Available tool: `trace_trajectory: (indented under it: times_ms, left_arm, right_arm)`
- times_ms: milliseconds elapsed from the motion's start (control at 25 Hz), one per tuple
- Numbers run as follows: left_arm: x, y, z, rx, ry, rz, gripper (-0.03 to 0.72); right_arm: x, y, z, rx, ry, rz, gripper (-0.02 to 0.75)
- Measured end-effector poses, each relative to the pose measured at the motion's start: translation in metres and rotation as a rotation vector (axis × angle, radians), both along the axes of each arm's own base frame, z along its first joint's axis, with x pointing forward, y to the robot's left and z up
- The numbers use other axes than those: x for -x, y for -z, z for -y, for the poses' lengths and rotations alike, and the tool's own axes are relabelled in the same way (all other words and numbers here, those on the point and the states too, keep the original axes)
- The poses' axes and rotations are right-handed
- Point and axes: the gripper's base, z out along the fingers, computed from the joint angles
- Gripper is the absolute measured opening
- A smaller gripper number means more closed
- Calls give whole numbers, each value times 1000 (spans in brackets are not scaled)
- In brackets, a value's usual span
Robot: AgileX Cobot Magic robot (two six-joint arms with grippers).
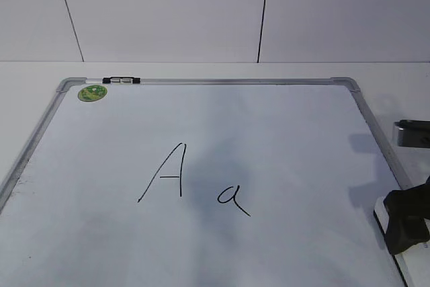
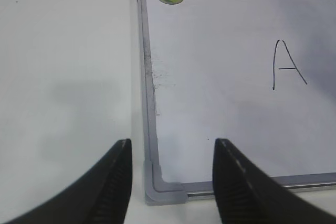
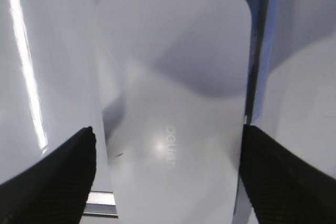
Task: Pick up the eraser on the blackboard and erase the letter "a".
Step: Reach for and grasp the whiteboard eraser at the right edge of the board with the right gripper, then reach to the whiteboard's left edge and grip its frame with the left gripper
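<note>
The blackboard [image 1: 269, 126] lies flat on the table, a white board in a silver frame. The small cursive letter "a" [image 1: 232, 198] is written near its middle. The white eraser [image 3: 173, 93] rests at the board's right edge [image 1: 410, 261]. My right gripper [image 3: 168, 129] is open and straddles the eraser, one black finger at each long side; in the exterior view it [image 1: 406, 223] covers most of the eraser. My left gripper [image 2: 172, 142] is open and empty, hovering over the board's near left corner [image 2: 165, 190].
A taller capital "A" [image 1: 166, 173] stands left of the small letter. A green round sticker [image 1: 92, 93] and a black-and-silver clip [image 1: 121, 80] sit at the board's far left corner. A dark and silver part of my right arm shows at the board's right edge.
</note>
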Motion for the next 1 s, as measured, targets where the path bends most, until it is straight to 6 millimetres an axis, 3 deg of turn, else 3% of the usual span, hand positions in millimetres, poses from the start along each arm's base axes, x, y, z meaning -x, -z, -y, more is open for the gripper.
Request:
trace_trajectory:
  times_ms: [720, 1000]
  left_arm:
    - [0, 0, 0, 1, 1, 0, 371]
    - [0, 0, 0, 1, 1, 0, 371]
  right_arm:
    - [-4, 6, 1, 19, -9, 5, 650]
    - [-5, 6, 1, 22, -11, 8, 608]
